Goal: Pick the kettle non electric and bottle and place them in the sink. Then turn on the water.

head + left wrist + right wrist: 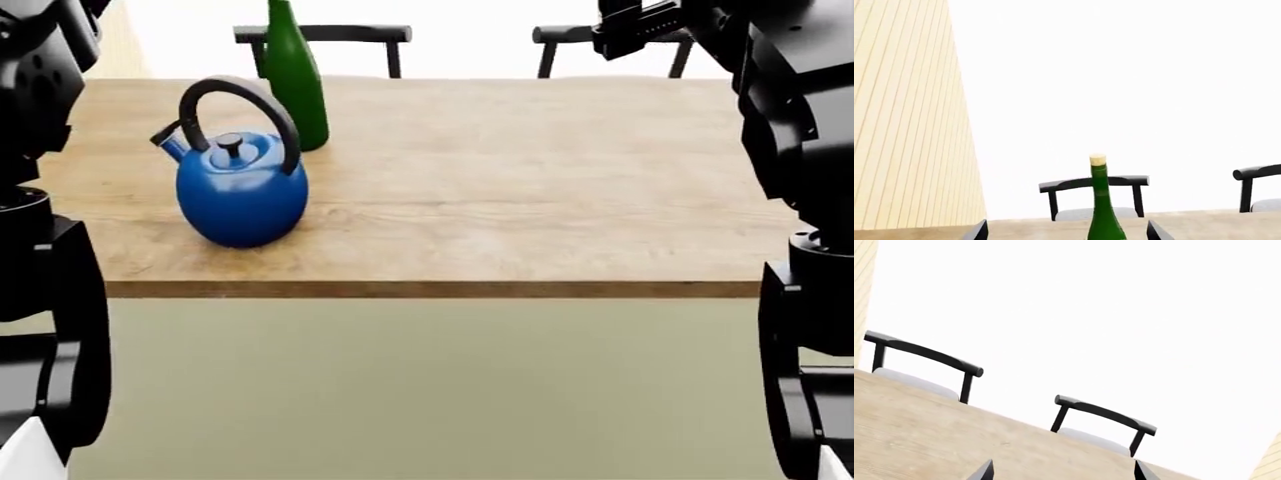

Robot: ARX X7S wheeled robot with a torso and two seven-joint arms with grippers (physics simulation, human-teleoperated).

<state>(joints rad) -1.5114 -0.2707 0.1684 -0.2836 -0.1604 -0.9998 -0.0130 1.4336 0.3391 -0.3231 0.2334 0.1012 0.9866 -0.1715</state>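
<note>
On table (pixel 534 200), glossy blue kettle (pixel 240 195), green bottle (pixel 296 85)

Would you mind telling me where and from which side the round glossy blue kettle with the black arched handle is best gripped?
Probably by the top of its black arched handle, coming down from above. The blue kettle stands upright on the wooden table, and the arch rises clear of the lid knob, leaving room for fingers. The round glossy body looks too wide and slippery. The green bottle stands close behind, so a rear approach seems crowded.

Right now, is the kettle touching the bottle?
Most likely not. In the head view the kettle overlaps the bottle standing behind it, but the bottle's base sits well behind the kettle's.
</note>
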